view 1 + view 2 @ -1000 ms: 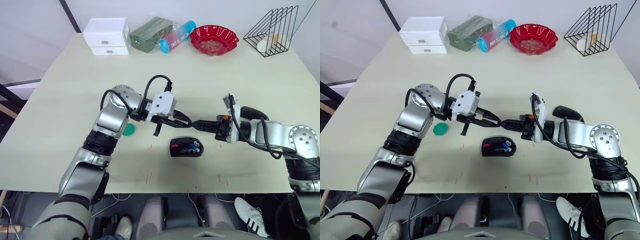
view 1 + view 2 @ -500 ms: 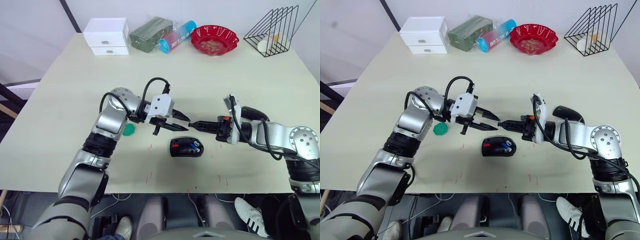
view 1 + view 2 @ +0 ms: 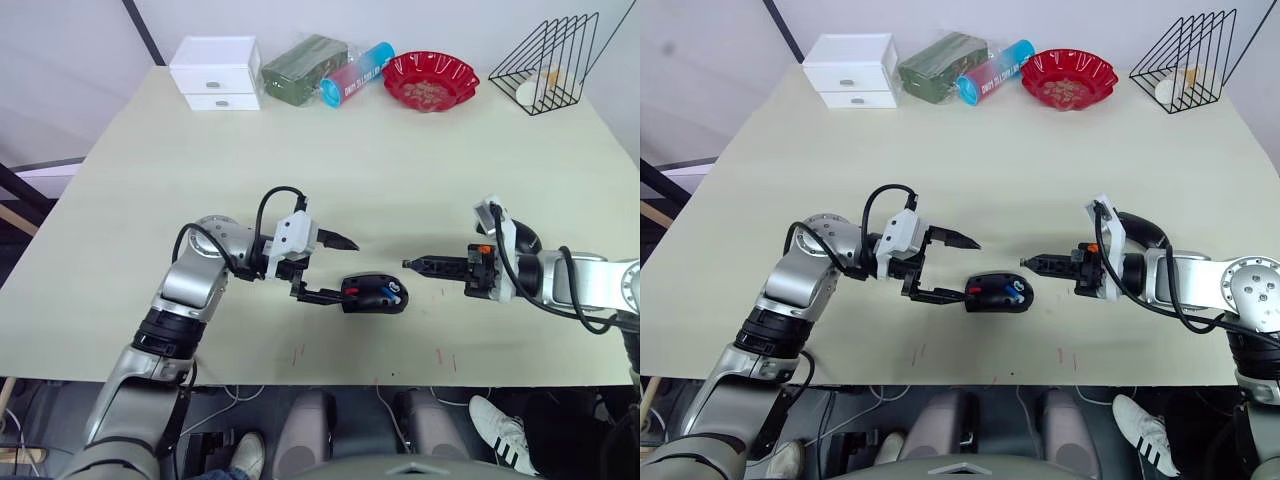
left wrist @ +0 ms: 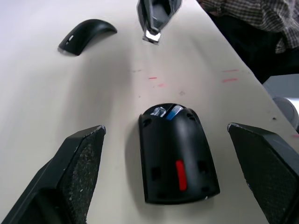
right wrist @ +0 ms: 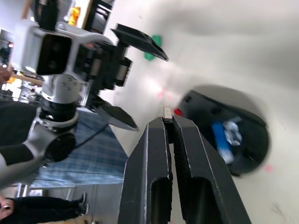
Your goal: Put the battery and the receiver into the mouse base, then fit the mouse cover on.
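The receiver (image 5: 167,112) is being pinched between the closed right gripper (image 3: 411,264) fingers. The mouse base (image 3: 374,294), battery (image 3: 389,292) seated inside, is being flanked by the wide-spread left gripper (image 3: 334,268).

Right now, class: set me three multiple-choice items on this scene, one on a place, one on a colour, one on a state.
1. The battery lies: A on the floor; B in the base; C beside the base.
2. The bowl is: A red; B blue; C white.
3. The left gripper is: A shut empty; B shut on the battery; C open.
Key: B, the blue cylinder sits in the hollow; A, its rim shows red; C, its fingers stand wide apart.
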Controlling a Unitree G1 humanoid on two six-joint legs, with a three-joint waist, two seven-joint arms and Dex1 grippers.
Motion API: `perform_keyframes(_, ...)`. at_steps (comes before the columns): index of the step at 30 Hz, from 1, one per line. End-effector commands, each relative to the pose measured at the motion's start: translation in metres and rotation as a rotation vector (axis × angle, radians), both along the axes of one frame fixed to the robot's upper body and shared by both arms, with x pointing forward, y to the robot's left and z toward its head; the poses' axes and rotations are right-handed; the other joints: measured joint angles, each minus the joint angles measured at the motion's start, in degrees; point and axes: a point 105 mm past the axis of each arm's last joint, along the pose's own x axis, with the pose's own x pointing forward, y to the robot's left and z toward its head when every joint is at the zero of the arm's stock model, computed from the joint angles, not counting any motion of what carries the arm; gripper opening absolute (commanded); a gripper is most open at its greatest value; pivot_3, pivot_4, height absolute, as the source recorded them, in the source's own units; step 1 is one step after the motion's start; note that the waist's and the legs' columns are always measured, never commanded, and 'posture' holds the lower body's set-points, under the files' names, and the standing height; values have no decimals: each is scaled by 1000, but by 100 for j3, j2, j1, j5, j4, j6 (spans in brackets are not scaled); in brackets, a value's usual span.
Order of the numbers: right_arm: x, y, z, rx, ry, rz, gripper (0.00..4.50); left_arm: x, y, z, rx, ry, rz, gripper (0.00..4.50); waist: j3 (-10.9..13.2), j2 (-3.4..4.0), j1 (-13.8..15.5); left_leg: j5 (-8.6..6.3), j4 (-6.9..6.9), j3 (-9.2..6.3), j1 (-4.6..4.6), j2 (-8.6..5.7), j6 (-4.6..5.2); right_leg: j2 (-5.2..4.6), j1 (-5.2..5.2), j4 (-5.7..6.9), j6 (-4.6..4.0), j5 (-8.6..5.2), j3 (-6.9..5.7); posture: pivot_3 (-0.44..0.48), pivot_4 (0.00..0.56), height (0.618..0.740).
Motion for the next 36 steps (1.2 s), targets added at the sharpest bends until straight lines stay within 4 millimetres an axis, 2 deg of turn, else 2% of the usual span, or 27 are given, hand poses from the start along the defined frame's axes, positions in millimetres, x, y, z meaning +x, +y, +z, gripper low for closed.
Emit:
perform_keyframes(1,-4,-1,14,27,-100,18,0,-3,-9,-1,2,-24,5,4441,0,0,-10,0,0,0,0,-2,0,1,0,-1,0,0,1,0,150,740)
perform_keyframes(5,-10,0,20,42,-212,50,0,-2,-16,-6,21,-17,23,4441,0,0,-17,0,0,-1,1,-4,0,4,-1,0,0,0,1,0,150,740)
perform_keyframes(10,-21,-4,33,83,-458,87,0,-5,-21,-8,56,-12,-3,4441,0,0,5,0,0,-2,0,-7,0,4,0,-3,0,0,-1,0,150,740)
perform_keyframes(16,-28,-25,21,-69,-725,178,0,-2,-26,-13,94,-24,-7,4441,0,0,27,0,1,-2,4,-11,0,5,2,-2,1,0,-2,0,150,740)
perform_keyframes(20,-25,-33,31,-34,-843,168,0,0,-30,-15,114,-36,-9,4441,0,0,10,0,2,0,10,-11,-1,6,6,2,1,0,0,0,150,740)
perform_keyframes(22,-26,-34,35,9,-877,168,0,0,-31,-16,117,-34,-7,4441,0,0,5,1,3,-2,15,-10,-1,10,7,7,0,0,1,0,150,740)
perform_keyframes(36,-31,-37,28,14,-921,208,0,-1,-38,-31,192,-3,-8,4441,0,0,21,2,10,-2,19,-11,-3,9,9,23,-1,-1,3,0,150,740)
